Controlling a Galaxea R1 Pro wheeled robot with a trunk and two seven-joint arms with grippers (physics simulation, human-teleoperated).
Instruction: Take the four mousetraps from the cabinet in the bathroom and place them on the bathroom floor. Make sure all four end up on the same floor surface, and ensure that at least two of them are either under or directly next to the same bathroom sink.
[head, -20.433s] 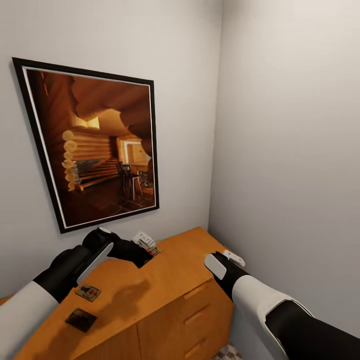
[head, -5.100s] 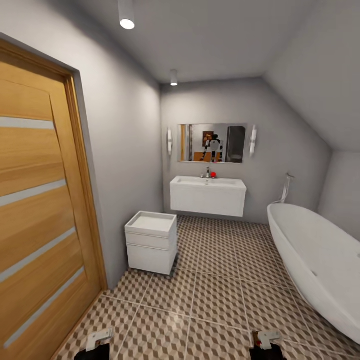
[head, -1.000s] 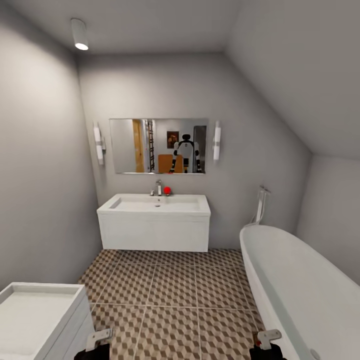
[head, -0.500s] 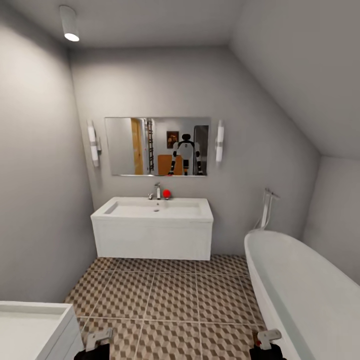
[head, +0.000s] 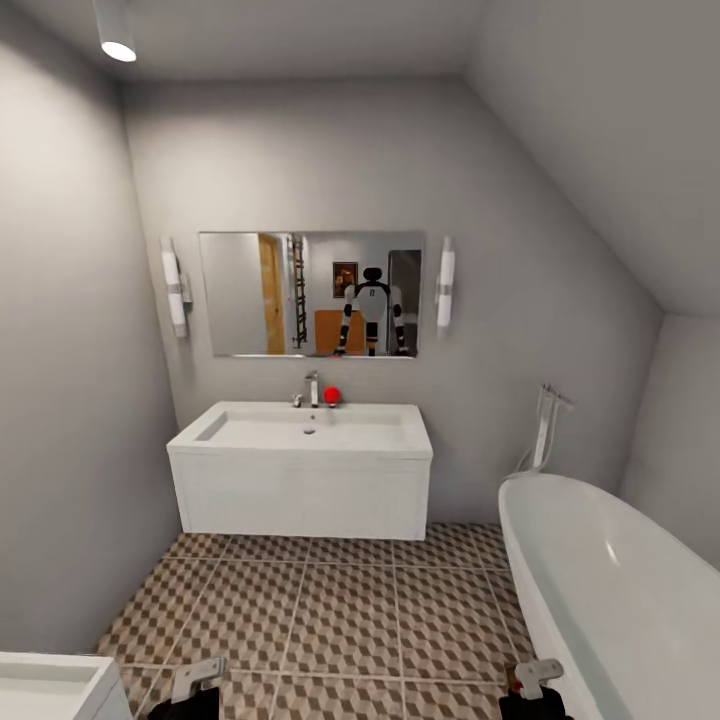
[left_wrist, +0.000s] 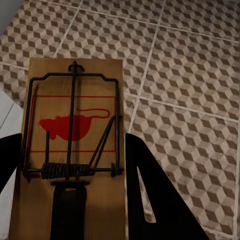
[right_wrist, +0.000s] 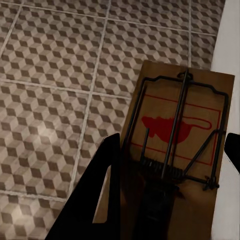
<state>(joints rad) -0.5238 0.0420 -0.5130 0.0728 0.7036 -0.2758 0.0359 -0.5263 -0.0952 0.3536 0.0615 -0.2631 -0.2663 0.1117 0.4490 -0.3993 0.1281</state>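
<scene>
Each gripper carries a mousetrap: in the left wrist view, a brown mousetrap (left_wrist: 72, 150) with a red mouse print and black wire sits clamped between the left gripper (left_wrist: 70, 200)'s dark fingers (left_wrist: 150, 195), and in the right wrist view a second mousetrap (right_wrist: 180, 155) is clamped the same way in the right gripper (right_wrist: 170, 200). Beneath both lies the bathroom floor (head: 330, 610), cube-patterned tile with pale grout. Ahead of the grippers, the white sink (head: 305, 465) stands against the grey wall under a mirror (head: 310, 293); the white bathtub (head: 620, 600) runs beside the right gripper, a white drawer unit (head: 50, 685) beside the left. Both arms hang low, their white tips just visible in the head view.
</scene>
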